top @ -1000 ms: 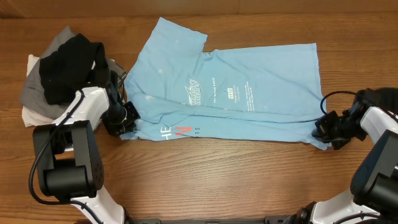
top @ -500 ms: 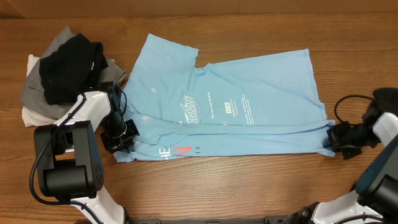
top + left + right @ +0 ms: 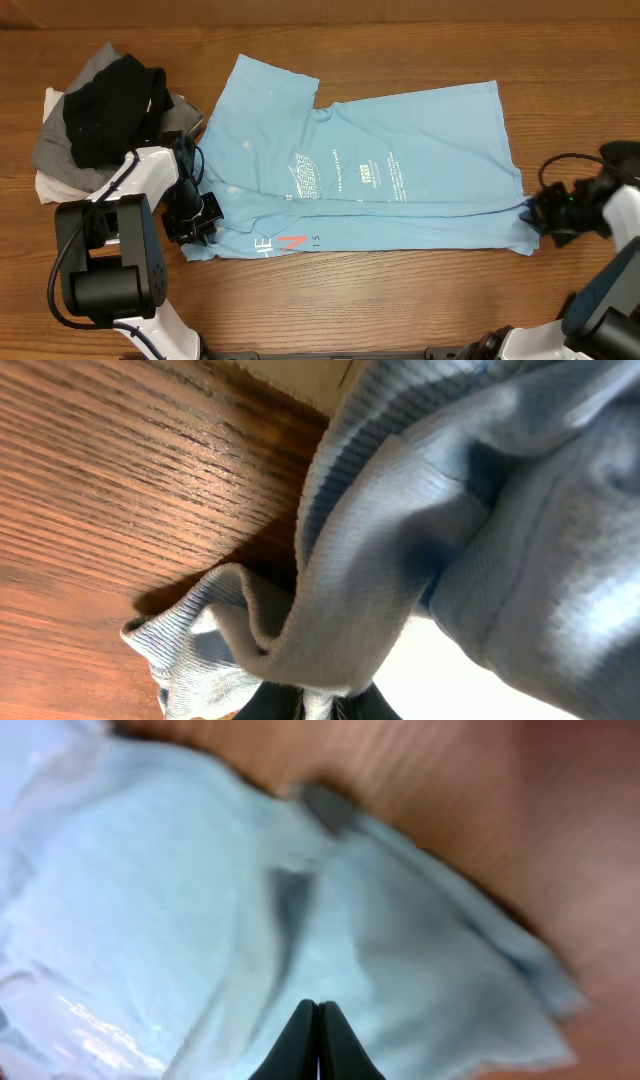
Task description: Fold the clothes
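Note:
A light sky-blue T-shirt with white and red lettering lies spread across the table, its front strip folded over. My left gripper is at the shirt's front left corner. In the left wrist view its dark fingers pinch a bunched ribbed hem of the T-shirt. My right gripper is at the front right corner. Its tips are pressed together against the blue T-shirt, which creases toward them.
A pile of black, grey and white clothes sits at the back left, just behind the left arm. Bare wooden table runs along the front of the shirt and behind it.
The left gripper pulled the shirt toward the front. The right gripper lifted slightly. In the last half second the shirt has stayed put.

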